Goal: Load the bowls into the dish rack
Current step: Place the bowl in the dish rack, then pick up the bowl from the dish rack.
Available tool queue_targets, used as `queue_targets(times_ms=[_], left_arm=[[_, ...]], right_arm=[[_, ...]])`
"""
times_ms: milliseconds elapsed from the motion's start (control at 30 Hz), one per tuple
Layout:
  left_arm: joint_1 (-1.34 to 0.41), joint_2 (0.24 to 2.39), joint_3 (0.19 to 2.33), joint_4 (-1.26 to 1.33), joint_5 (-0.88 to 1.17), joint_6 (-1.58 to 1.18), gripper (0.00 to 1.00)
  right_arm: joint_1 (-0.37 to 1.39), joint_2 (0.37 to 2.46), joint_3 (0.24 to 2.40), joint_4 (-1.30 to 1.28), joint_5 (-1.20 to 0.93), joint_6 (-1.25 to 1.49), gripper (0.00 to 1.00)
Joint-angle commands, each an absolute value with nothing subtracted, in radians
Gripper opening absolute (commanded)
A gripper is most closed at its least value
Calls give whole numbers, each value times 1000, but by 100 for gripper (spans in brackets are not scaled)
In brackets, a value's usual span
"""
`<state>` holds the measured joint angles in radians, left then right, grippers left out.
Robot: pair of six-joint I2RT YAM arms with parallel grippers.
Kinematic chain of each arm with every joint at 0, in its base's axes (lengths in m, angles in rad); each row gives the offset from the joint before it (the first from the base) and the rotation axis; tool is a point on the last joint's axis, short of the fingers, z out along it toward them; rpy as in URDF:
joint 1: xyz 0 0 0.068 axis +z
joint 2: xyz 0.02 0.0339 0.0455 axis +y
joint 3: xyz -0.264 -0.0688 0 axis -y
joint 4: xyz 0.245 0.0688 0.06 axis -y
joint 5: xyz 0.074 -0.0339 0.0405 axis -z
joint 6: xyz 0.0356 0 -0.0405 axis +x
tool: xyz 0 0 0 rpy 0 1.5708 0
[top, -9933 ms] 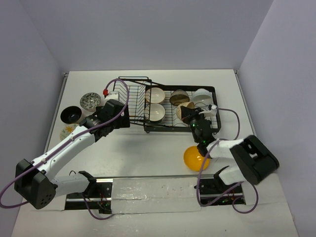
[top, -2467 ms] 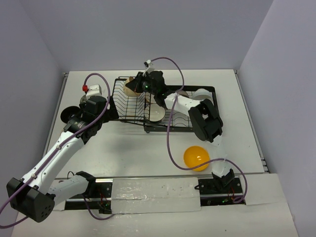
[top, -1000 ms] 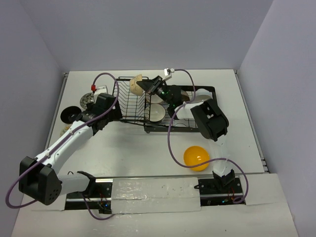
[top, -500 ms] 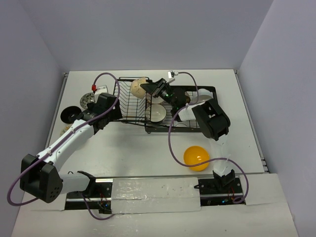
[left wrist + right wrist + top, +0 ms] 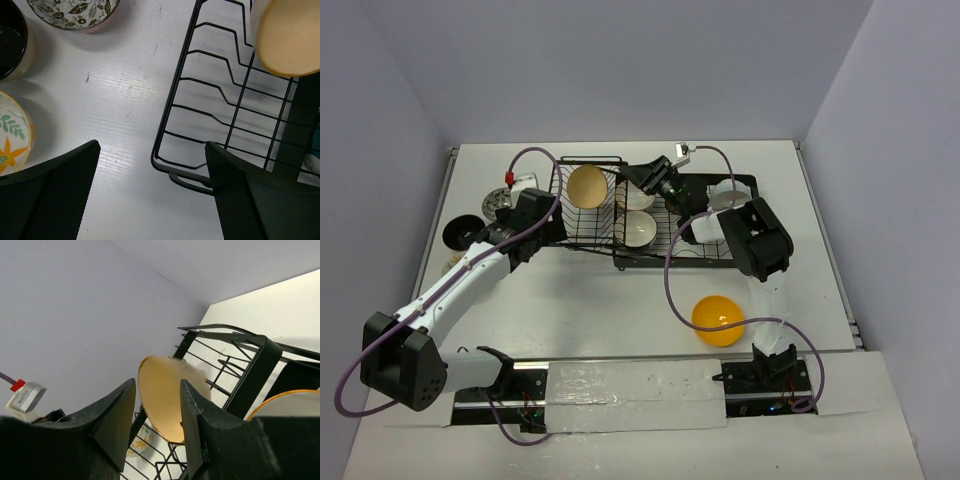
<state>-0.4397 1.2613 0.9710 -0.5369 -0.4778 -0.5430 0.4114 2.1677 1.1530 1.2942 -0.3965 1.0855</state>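
R gripper [image 5: 157,385]: jaws parted, nothing pinched. The tan bowl [image 5: 167,402] sits beyond the fingertips and looks let go, tho I can't tell if a finger brushes its rim. From the top cam that bowl stands on edge in the slotted tray end of the dish rack [image 5: 585,243], w/ the gripper tips just beside it.

L gripper [image 5: 150,147]: spread wide, empty, hanging over the tabletop [image 5: 125,90] right at the rack's corner. It's not on anything.

Going outward, inside the rack: a white bowl [image 5: 640,229] in the basket section, a pale bowl [image 5: 640,197] just behind it, and another white one [image 5: 725,195] at the far right end. The R arm [image 5: 760,245] lies across the middle of the basket, so the count there is hidden.

Outside the rack: the orange-yellow bowl [image 5: 718,320] sits alone on the table, well apart from the rack on the R side. Left of the rack there are three more, all upright on the table: a leaf-patterned bowl [image 5: 75,7], a black bowl [image 5: 10,45] and a floral bowl [image 5: 12,140] w/ an orange flower.

My read: about halfway. At least four are in and four are left to go. The L gripper is nearest the trio on the left, and the orange-yellow one is on R's side.
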Motion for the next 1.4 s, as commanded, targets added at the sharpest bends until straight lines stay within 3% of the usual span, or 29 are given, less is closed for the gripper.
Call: queue_targets(times_ms=[0, 167, 367, 567, 967, 1367], left_arm=[[-437, 1264, 982, -594, -485, -537, 91], [-436, 1267, 983, -595, -479, -535, 91], [-437, 1259, 983, -592, -472, -535, 92], [-436, 1250, 985, -589, -460, -531, 92], [-436, 1227, 988, -591, -474, -532, 93], [-426, 1197, 985, -589, -485, -537, 93]], right_arm=[[406, 2103, 1155, 1401, -425, 1063, 49], [406, 2083, 1169, 1350, -457, 1019, 52], [417, 2016, 1235, 1074, -453, 878, 52], [459, 1944, 1406, 500, -411, 560, 53], [558, 1989, 1793, -217, -385, 0, 53], [650, 2160, 2095, -524, -410, -209, 53]])
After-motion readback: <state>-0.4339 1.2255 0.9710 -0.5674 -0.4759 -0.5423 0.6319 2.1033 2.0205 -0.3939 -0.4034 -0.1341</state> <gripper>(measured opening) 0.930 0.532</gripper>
